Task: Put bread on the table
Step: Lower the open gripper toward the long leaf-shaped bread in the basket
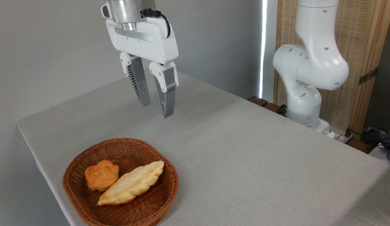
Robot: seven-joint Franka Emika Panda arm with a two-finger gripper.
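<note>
A brown wicker basket (119, 207) sits near the front left corner of the grey surface (260, 150), holding two baked items. On its left side lies a small round orange bun (101, 174); just to the right, touching it, the long braided bread (132, 186) rests at a slant, one pointed end near the front of the basket and the other toward the back right rim. Above and a little behind the basket hangs the gripper (155, 108), clear of everything, its two grey ribbed fingers (139, 83) pointing down, fully open and holding nothing. Farther right, the arm's white base joints (308, 72) stand at the far edge of the surface, before a wooden screen (355, 40).

The task appears to be at its opening step: the bread is not yet grasped and the open stretch of surface to the right of the basket is unused. The next move would seem to call for bringing the fingers forward and down over the loaf's middle, turned to straddle its narrow width, while keeping clear of the bun pressed against it and of the basket's rim.
</note>
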